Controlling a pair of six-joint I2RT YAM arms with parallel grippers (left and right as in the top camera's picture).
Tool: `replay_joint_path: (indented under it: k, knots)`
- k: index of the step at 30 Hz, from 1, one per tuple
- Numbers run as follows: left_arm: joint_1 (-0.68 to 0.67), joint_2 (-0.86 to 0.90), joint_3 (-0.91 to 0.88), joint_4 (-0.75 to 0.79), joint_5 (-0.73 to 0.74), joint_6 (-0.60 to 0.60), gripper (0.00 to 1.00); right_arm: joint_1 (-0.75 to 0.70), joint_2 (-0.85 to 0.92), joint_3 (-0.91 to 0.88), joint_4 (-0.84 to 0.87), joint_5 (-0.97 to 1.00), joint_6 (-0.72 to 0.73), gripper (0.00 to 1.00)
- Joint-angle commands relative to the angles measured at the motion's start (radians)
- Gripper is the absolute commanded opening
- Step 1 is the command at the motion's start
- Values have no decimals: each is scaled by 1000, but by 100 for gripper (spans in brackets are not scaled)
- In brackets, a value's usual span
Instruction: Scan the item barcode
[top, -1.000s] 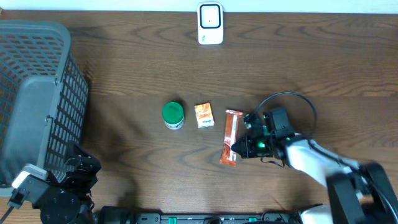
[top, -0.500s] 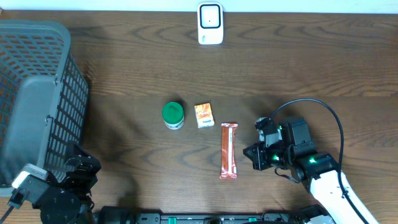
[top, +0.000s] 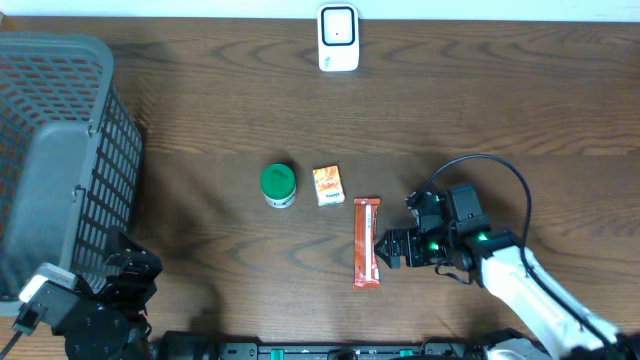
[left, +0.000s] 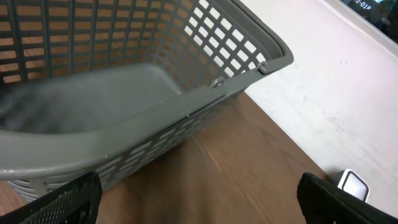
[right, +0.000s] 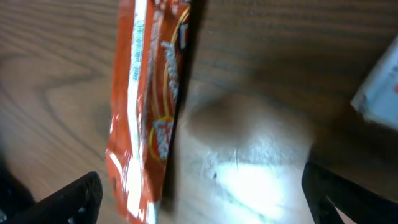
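Observation:
An orange snack bar wrapper (top: 367, 243) lies flat on the wooden table, long side running front to back. My right gripper (top: 392, 248) sits low just to its right, open. In the right wrist view the bar (right: 149, 106) lies inside the left half of the gap, close to the left finger (right: 68, 199), and the right gripper (right: 205, 202) holds nothing. A white scanner (top: 338, 38) stands at the table's back edge. My left gripper (left: 202, 205) is open and empty at the front left, beside the basket.
A grey mesh basket (top: 60, 170) fills the left side and looms ahead in the left wrist view as the basket (left: 124, 112). A green-lidded can (top: 278, 184) and a small orange box (top: 328, 185) stand just left of the bar.
The right gripper went from shut to open, pulled back to the right, then came left again beside the bar. The bar shifted slightly forward and straightened. The left arm stayed still.

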Motion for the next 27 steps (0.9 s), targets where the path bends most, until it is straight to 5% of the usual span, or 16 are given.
replay_joint_path:
  k: [1, 11, 22, 27]
  knots:
    - [3, -2, -3, 0, -6, -1, 98, 1, 97, -5, 64, -62, 15, 96]
    - [3, -2, -3, 0, -6, -1, 98, 41, 310, -5, 163, -68, 64, 86]
    - [3, -2, -3, 0, -6, -1, 98, 65, 328, -30, 102, -45, 108, 81]
    - [3, -2, -3, 0, -6, -1, 98, 65, 328, -125, 203, -11, 213, 80]
